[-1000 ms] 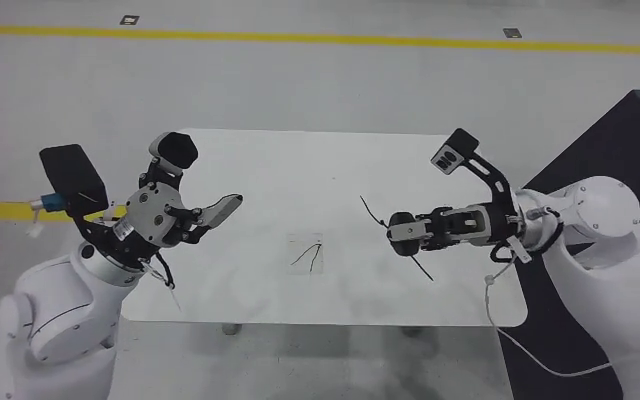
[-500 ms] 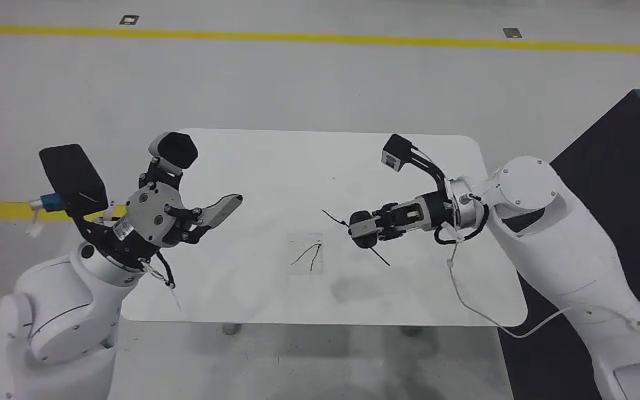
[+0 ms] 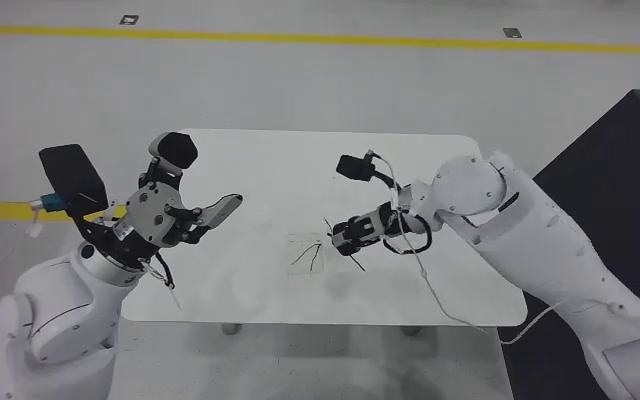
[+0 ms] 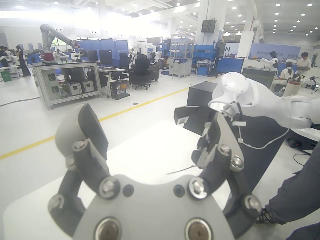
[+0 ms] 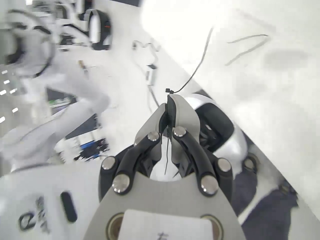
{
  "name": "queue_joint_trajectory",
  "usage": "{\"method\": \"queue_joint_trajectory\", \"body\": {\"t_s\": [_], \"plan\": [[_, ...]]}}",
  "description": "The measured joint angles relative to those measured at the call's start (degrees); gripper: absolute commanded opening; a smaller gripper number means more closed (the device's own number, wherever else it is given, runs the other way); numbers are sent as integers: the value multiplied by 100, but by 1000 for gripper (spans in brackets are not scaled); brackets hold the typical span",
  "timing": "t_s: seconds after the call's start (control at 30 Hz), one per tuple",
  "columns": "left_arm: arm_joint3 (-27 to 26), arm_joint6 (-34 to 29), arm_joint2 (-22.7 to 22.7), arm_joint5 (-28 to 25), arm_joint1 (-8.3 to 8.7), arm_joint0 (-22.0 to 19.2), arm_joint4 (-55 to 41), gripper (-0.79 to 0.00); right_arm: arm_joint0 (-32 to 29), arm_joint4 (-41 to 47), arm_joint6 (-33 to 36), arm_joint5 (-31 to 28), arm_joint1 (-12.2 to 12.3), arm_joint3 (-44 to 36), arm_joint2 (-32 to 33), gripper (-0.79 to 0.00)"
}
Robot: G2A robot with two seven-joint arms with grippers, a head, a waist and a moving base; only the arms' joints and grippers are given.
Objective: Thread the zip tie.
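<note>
Three ties are counted in all: one zip tie [image 5: 197,66] is pinched tight between the clenched fingers of the right gripper [image 3: 340,236] over the middle of the table [image 3: 300,160], its little head poking out just past the fingertips. Two loose zip ties [image 3: 305,256] are laid flat in a rough V just left of it. The left gripper [image 3: 200,180] is held spread wide with nothing in it at the table's left edge, and print on the white label [image 5: 165,226] at the right gripper's base can't really be made out.
</note>
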Motion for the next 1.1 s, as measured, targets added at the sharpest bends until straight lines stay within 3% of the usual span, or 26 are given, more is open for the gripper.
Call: {"method": "queue_joint_trajectory", "body": {"t_s": [0.13,0.27,0.53,0.7,1.1], "plan": [[0,0,0,0,0,0,0,0,676,-669,111,-95,-443,711,-978,-785],[0,0,0,0,0,0,0,0,1026,-639,211,-555,-856,1428,-1568,-785],[0,0,0,0,0,0,0,0,1405,264,156,-1543,-1698,2821,-2005,-785],[0,0,0,0,0,0,0,0,1611,893,455,-1786,-2177,3761,-2137,-785],[0,0,0,0,0,0,0,0,1799,624,1541,-2083,-2984,5136,-2711,-785]]}}
